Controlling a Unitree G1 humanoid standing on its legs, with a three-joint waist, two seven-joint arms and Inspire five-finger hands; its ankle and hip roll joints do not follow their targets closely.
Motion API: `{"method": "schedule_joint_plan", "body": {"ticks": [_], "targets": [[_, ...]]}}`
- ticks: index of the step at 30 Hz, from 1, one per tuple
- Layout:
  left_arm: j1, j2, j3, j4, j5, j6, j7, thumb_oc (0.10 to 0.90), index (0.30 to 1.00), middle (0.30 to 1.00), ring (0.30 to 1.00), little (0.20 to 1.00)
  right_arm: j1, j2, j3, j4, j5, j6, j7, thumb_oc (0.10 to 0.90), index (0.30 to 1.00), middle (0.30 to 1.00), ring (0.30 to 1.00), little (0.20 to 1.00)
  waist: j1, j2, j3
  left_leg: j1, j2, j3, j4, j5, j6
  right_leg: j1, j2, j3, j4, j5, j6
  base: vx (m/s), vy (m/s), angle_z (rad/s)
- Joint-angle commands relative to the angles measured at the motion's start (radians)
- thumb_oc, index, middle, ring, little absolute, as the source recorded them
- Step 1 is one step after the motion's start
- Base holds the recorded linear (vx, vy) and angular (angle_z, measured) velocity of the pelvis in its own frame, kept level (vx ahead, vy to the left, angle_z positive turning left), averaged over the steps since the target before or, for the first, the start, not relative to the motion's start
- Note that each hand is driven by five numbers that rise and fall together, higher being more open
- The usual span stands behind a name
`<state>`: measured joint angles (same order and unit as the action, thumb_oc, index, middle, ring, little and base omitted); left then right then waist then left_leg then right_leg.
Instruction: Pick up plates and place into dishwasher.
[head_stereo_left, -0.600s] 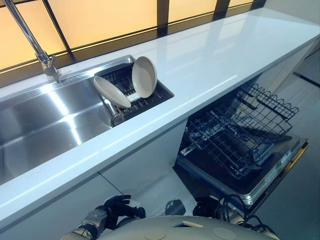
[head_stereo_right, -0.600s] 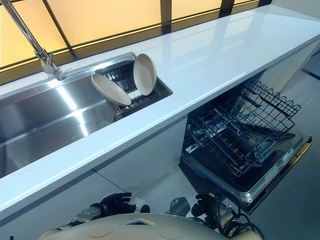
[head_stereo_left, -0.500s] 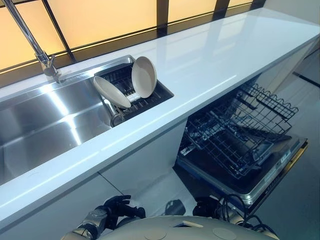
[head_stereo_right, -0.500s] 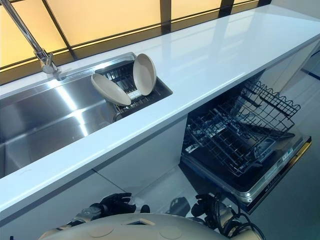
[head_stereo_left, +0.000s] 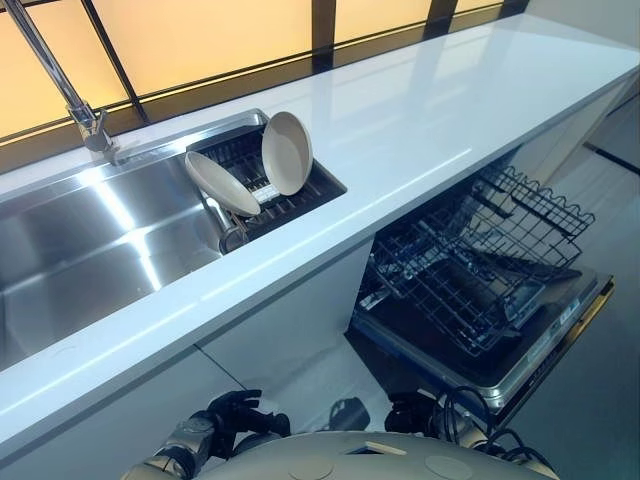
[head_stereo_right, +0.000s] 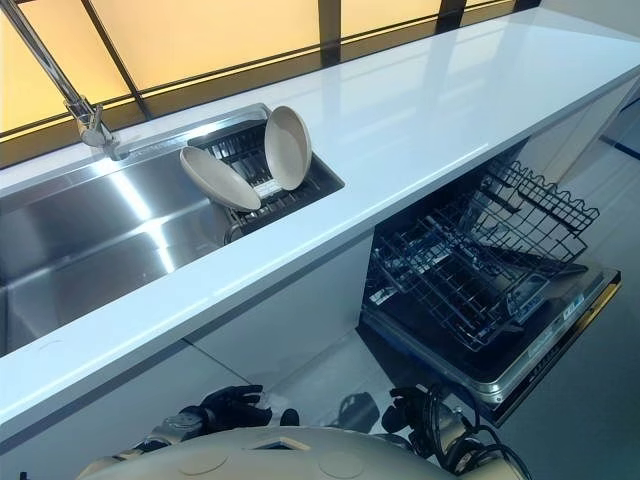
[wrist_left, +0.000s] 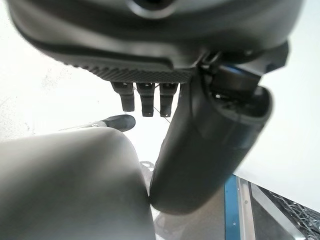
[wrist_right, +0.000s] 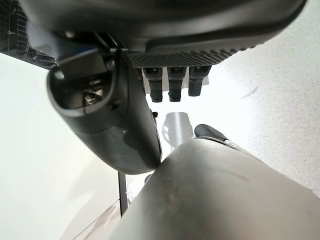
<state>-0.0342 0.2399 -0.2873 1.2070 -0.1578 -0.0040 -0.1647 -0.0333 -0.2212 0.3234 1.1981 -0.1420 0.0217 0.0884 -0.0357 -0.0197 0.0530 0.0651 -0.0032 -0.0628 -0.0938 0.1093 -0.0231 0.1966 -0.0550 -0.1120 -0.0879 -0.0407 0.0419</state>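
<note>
A long white countertop (head_stereo_left: 420, 110) runs under a yellow-lit window. At its left end is a shiny steel sink (head_stereo_left: 90, 240) with a tall silver tap (head_stereo_left: 60, 85) at the back edge. In the right end of the sink sits a dark drying rack (head_stereo_left: 265, 185), and two round cream plates stand in it. The left cream plate (head_stereo_left: 222, 183) leans far over toward the sink's open part. The right cream plate (head_stereo_left: 287, 152) stands nearly upright near the rack's back corner, just beside the first one. Below the countertop's front edge, toward the right, the dishwasher door (head_stereo_left: 500, 350) lies open and flat, and a black wire dishwasher rack (head_stereo_left: 480, 265) is pulled out over it with nothing on it. Both hands hang low, well apart from the plates. The left hand (head_stereo_left: 235, 415) shows near the bottom edge of the head view, its dark fingers open and holding nothing. The right hand (head_stereo_right: 415, 415) is low too, its fingers (wrist_right: 170, 87) hanging straight and relaxed, holding nothing.
</note>
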Motion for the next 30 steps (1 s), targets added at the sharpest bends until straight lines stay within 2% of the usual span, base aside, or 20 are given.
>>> {"method": "schedule_joint_plan", "body": {"ticks": [1, 7, 11, 14, 17, 21, 24, 30], "targets": [[-0.033, -0.030, -0.008, 0.060, 0.016, -0.023, -0.028, 0.800, 0.900, 0.900, 0.900, 0.900, -0.001, -0.012, 0.049, 0.015, -0.024, 0.000, 0.015, 0.800, 0.900, 0.900, 0.900, 0.900, 0.007, 0.007, 0.030, 0.057, -0.062, 0.114, 0.007, -0.113, 0.055, -0.085, 0.043, -0.002, 0.036, 0.061, 0.004, 0.00, 0.000, 0.00], [-0.040, -0.029, -0.017, 0.051, 0.032, -0.058, -0.022, 0.800, 0.900, 0.900, 0.900, 0.900, -0.001, -0.014, 0.045, 0.016, -0.003, -0.012, 0.013, 0.800, 0.900, 0.900, 0.900, 0.900, 0.009, 0.009, 0.029, 0.057, -0.063, 0.111, 0.007, -0.113, 0.054, -0.084, 0.042, -0.006, 0.038, 0.058, 0.004, 0.00, 0.000, 0.00], [-0.051, -0.022, -0.040, 0.013, 0.032, -0.167, -0.020, 0.800, 0.900, 0.900, 0.900, 0.900, -0.007, -0.020, 0.054, -0.006, -0.002, -0.008, 0.017, 0.800, 0.900, 0.900, 0.900, 0.900, 0.008, 0.011, 0.030, 0.058, -0.063, 0.109, 0.007, -0.113, 0.052, -0.084, 0.043, -0.004, 0.040, 0.058, 0.005, 0.00, 0.000, 0.00], [-0.070, -0.011, -0.077, -0.085, 0.013, -0.235, -0.029, 0.800, 0.900, 0.900, 0.900, 0.900, -0.010, -0.032, 0.067, -0.042, 0.006, 0.018, 0.023, 0.800, 0.900, 0.900, 0.900, 0.900, 0.010, 0.015, 0.036, 0.054, -0.062, 0.106, 0.007, -0.110, 0.050, -0.088, 0.042, -0.004, 0.043, 0.058, 0.007, -0.01, 0.004, 0.00], [-0.099, 0.013, -0.121, -0.263, 0.016, -0.264, -0.077, 0.800, 0.900, 0.900, 0.900, 0.900, -0.009, -0.046, 0.080, -0.088, 0.019, 0.053, 0.030, 0.800, 0.900, 0.900, 0.900, 0.900, 0.015, 0.021, 0.046, 0.048, -0.064, 0.100, 0.007, -0.107, 0.050, -0.094, 0.040, -0.008, 0.046, 0.062, 0.008, -0.04, 0.005, 0.02], [-0.129, 0.087, -0.190, -0.623, -0.023, -0.199, -0.154, 0.800, 0.900, 0.900, 0.900, 0.900, 0.006, -0.063, 0.087, -0.158, 0.020, 0.099, 0.035, 0.800, 0.900, 0.900, 0.900, 0.900, 0.017, 0.029, 0.054, 0.043, -0.065, 0.096, 0.007, -0.104, 0.051, -0.101, 0.038, -0.014, 0.053, 0.063, 0.011, -0.03, 0.005, 0.04], [-0.154, 0.117, -0.210, -0.841, -0.077, -0.162, -0.221, 0.800, 0.900, 0.900, 0.900, 0.900, 0.018, -0.068, 0.085, -0.186, 0.007, 0.108, 0.030, 0.800, 0.900, 0.900, 0.900, 0.900, 0.017, 0.033, 0.061, 0.039, -0.065, 0.094, 0.007, -0.104, 0.056, -0.108, 0.035, -0.020, 0.060, 0.062, 0.013, -0.05, 0.004, 0.05], [-0.251, 0.136, -0.293, -1.080, -0.103, -0.148, -0.314, 0.800, 0.900, 0.900, 0.900, 0.900, 0.019, -0.050, 0.099, -0.141, -0.013, 0.073, 0.013, 0.800, 0.900, 0.900, 0.900, 0.900, 0.004, 0.032, 0.057, 0.049, -0.067, 0.099, 0.007, -0.118, 0.064, -0.097, 0.033, -0.019, 0.053, 0.059, 0.021, 0.00, 0.000, 0.00]]}}
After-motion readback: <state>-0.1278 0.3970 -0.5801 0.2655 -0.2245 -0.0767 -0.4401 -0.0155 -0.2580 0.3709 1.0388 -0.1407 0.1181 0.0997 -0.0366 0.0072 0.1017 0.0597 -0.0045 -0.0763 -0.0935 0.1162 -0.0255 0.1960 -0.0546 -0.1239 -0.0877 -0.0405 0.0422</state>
